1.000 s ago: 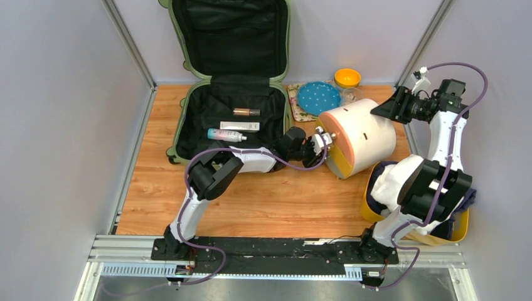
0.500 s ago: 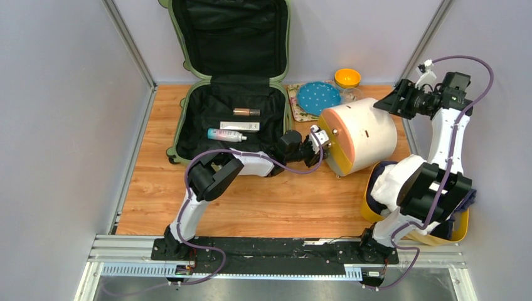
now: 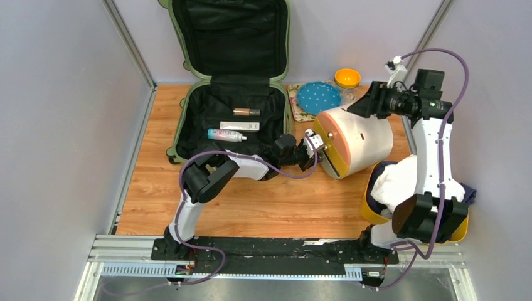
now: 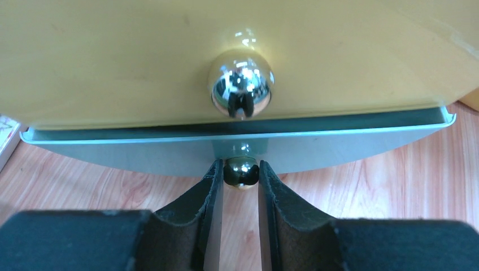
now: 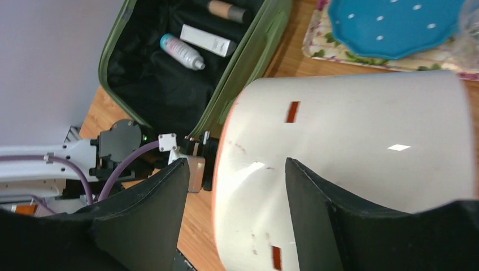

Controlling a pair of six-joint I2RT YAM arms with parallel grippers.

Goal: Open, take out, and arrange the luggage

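1. Since a second ago, the right arm has swung in toward the left, so the right gripper (image 3: pixel 362 106) now sits over the top of the round drawer box (image 3: pixel 361 135). The box itself has shifted slightly left.
2. Count: one luggage (image 3: pixel 229 37), lying open at the back left of the table (image 3: pixel 263 200) with its lid propped up against the rear wall. It holds three items: a brown-topped bottle (image 3: pixel 246 112), a white carton (image 3: pixel 239 126) and a pastel spray bottle (image 3: pixel 226 134).
3. Also one each: blue dotted plate (image 3: pixel 319 97) on a floral mat (image 3: pixel 300 114), orange bowl (image 3: pixel 347 78), and yellow tray (image 3: pixel 461 229) holding a white cloth (image 3: pixel 395 182).
4. The box has at least three knobs, among them a large chrome upper knob (image 4: pixel 240 87) and a small dark lower knob (image 4: pixel 241 172).
5. Only the left wrist view shows the grip. The left gripper (image 3: pixel 312 147) has its fingers (image 4: pixel 212 186) clamped on the lower knob, which is on a grey-green drawer (image 4: pixel 339 144) under the yellow one (image 4: pixel 113 62).
6. The right wrist view shows the right gripper's fingers (image 5: pixel 147 226) spread wide with the box's white wall between them. I cannot tell whether they touch it.
7. From above, the left gripper hides the lower knob and the right arm covers much of the yellow tray. The luggage lid is cut off at the top edge.
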